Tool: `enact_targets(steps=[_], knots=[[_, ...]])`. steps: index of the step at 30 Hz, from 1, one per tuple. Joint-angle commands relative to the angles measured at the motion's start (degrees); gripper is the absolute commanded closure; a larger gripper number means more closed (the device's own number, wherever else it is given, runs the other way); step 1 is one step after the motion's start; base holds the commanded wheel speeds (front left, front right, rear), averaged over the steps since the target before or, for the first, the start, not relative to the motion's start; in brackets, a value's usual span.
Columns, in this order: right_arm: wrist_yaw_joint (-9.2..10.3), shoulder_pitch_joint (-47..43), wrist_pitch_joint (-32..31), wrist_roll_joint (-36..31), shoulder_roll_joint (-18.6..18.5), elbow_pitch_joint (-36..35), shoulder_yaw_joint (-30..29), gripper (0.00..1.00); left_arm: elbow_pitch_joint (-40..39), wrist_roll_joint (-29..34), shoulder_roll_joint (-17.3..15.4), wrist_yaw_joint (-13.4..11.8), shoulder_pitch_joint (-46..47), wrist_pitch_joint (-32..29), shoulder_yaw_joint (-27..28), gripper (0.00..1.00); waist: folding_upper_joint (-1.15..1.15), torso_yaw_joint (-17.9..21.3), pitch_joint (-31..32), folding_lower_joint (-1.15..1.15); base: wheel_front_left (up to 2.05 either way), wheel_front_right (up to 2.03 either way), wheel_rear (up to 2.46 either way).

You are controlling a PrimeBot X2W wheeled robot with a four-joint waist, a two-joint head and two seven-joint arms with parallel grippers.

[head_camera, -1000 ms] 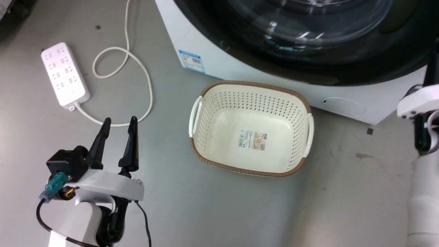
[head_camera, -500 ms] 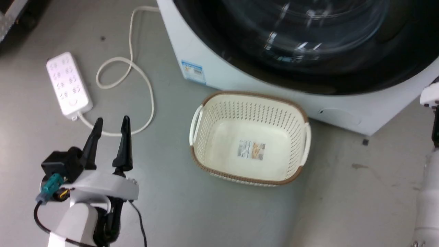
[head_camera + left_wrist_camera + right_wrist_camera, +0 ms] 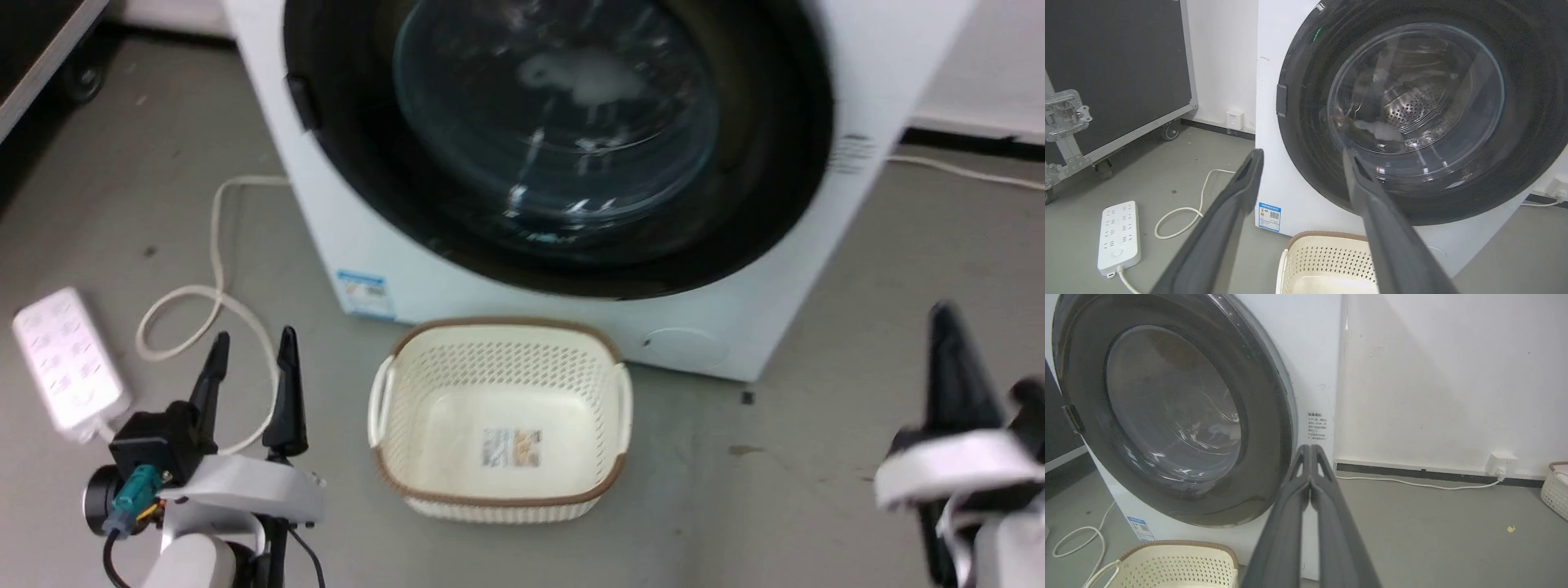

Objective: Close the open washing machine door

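The washing machine is white, with a blue sticker low on its front. Its round black-framed washing machine door, with a bulging glass window, lies flat against the front; through the glass the steel drum shows in the left wrist view. The door stands ahead of my left gripper, which is open and empty. That left gripper hovers over the floor at lower left, apart from the machine. My right gripper is at lower right, shut on nothing. From the right wrist, the door is to the left of the right gripper.
A cream perforated basket stands on the floor right before the machine. A white power strip and its looped cable lie at the left. A black wheeled case stands far left. Another basket sits by the right wall.
The head camera has tilted up, so the door and machine front now show nearly whole. My right gripper has come into view at lower right, fingers up. The left gripper stays open.
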State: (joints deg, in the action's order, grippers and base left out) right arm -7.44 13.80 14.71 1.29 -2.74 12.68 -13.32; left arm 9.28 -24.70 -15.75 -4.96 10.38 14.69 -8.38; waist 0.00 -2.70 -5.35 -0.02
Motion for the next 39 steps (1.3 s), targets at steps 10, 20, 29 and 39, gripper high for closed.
enact_targets(steps=[10,20,29,39], knots=[[-0.05,-12.32,-4.0,3.3,-0.14,-4.21,5.03,1.0,0.6,0.58,-0.6,0.6,-2.57,-2.79,-2.56,0.0,0.0,3.36,5.12,0.02,0.0,0.0,0.0],[-0.05,-15.63,-7.82,4.57,-0.14,-5.09,4.36,0.0,1.21,-0.28,-0.47,1.89,-3.05,-5.04,-4.71,0.0,0.0,2.25,5.96,0.02,0.0,0.0,0.0],[-0.05,-15.8,-7.24,5.25,-0.14,-5.22,5.02,0.0,0.63,-0.39,-0.38,1.69,-2.85,-4.8,-5.28,0.0,0.0,2.26,6.26,0.02,0.0,0.0,0.0],[-0.05,-15.36,-6.69,5.14,-0.14,-4.84,5.59,0.0,0.39,-1.07,-0.5,1.87,-2.69,-4.67,-5.44,0.0,0.0,2.49,6.15,0.02,0.0,0.0,0.0]])
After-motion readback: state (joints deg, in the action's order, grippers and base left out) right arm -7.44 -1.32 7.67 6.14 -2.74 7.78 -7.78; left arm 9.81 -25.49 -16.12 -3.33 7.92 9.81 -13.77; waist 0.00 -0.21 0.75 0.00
